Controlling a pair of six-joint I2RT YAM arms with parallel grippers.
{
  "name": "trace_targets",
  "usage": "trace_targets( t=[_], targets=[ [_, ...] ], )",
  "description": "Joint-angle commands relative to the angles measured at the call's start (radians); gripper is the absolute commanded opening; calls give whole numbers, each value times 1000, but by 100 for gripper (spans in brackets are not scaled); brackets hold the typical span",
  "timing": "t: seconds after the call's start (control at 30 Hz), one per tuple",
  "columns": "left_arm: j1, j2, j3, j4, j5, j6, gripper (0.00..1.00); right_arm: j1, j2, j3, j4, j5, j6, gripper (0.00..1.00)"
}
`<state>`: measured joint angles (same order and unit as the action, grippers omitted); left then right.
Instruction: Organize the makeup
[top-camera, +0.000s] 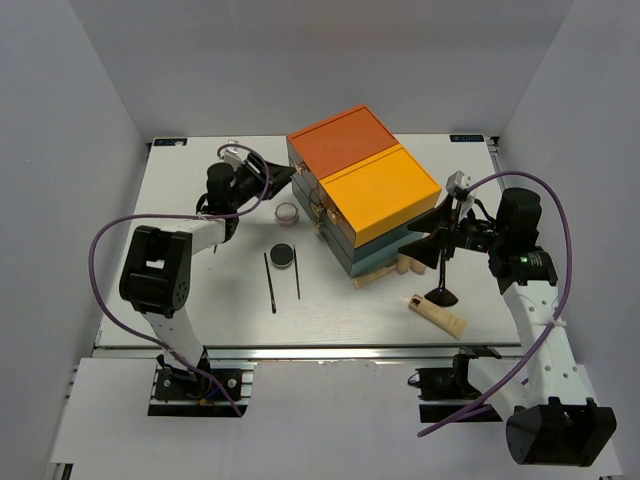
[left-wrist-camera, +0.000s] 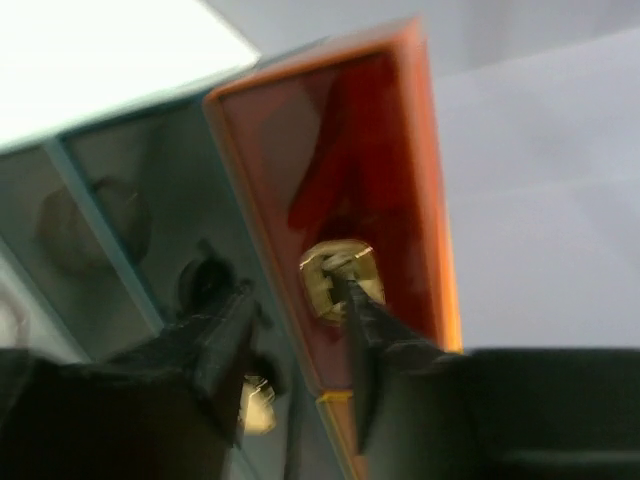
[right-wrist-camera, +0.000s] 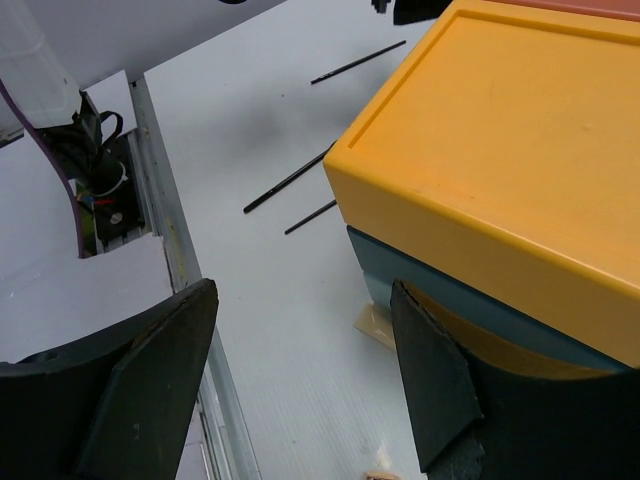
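Left jaws: apart. On the left gripper (left-wrist-camera: 295, 300), one finger (left-wrist-camera: 375, 330) touched the brass knob (left-wrist-camera: 338, 280) on the orange drawer (left-wrist-camera: 350, 150). The other finger stood clear of the knob, so nothing was clamped.
Right jaws: wide apart and empty. The right gripper (right-wrist-camera: 300, 340) hung just beside the near right corner of the drawer box (top-camera: 380, 190), by the yellow drawer (right-wrist-camera: 500, 150).
Step in hand: judged to be pulling the orange drawer open by its knob.
Doing it well: the knob should sit centred between both fingers before they close. The pull should run straight along the drawer's travel. A one-sided hook would probably slip off, and the box might slide with the pull.
Makeup: all on the table outside the box. The pinkish jar (top-camera: 287, 212) and black compact (top-camera: 283, 254) lay just left of the box. The two black sticks (top-camera: 271, 283) lay nearer. The beige tube (top-camera: 438, 313) and black brush (top-camera: 441, 295) lay to the near right. The beige sponges (top-camera: 408, 265) lay by the box's near right corner.
Hard to make out: the left wrist view was blurred, so how far the finger reached behind the knob could not be told.
Hidden: the drawers' insides were unseen. The right gripper partly covered the sponges from above, so their number was unclear.
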<state>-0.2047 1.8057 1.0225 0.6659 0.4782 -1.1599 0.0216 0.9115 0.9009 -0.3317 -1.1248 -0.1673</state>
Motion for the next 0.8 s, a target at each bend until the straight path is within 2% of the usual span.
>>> trace_targets(
  t=[0.0,0.1,0.2,0.5,0.73,0.77],
  targets=[
    [16,-40,-24,-54,54,5,55,-3,-2,16,45,0,2,76],
    [14,-39,-15,-69,60,5,72,-3,0,13,52,0,5,76],
    [14,-37,-29,-17,48,-43,76,-3,-3,6,59,2,8,76],
    [10,21,21,38,40,-116,75,-3,-16,-7,56,3,8,76],
    [-24,60,60,-3,28,-116,69,-3,-23,-11,54,8,5,76],
    [-30,63,59,9,20,-126,66,-3,-23,-11,54,8,5,76]
  ],
)
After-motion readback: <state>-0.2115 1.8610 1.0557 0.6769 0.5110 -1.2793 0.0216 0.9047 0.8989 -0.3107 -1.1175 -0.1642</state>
